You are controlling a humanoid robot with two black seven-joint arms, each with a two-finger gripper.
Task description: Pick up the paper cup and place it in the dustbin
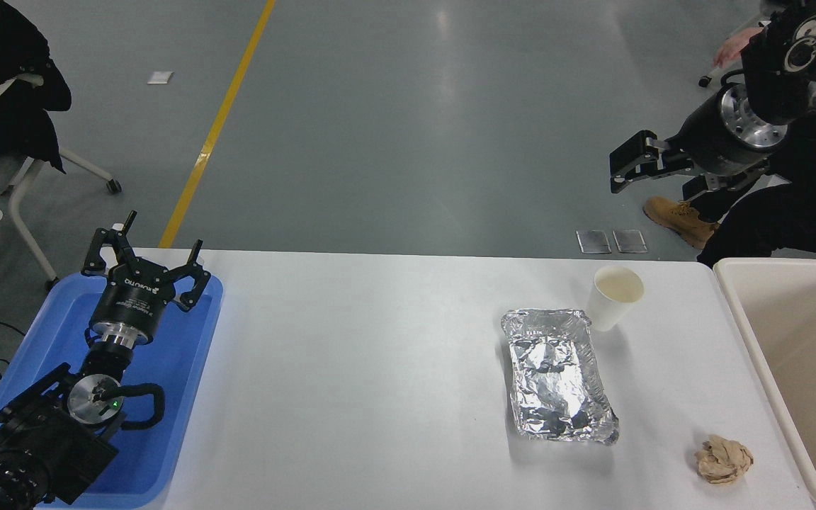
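Currently approach step: right claw point(627, 170) empty, spread, high beyond paper cup point(615, 297). Next: descend, straddle cup; dustbin point(734, 312) just right of cup.

The left arm lies parked at the lower left, its left gripper point(144, 249) pointing away from the camera with fingers spread apart. The right arm comes in from the upper right edge, held high, its right gripper point(631, 170) aimed left and slightly down; its fingers are spread open
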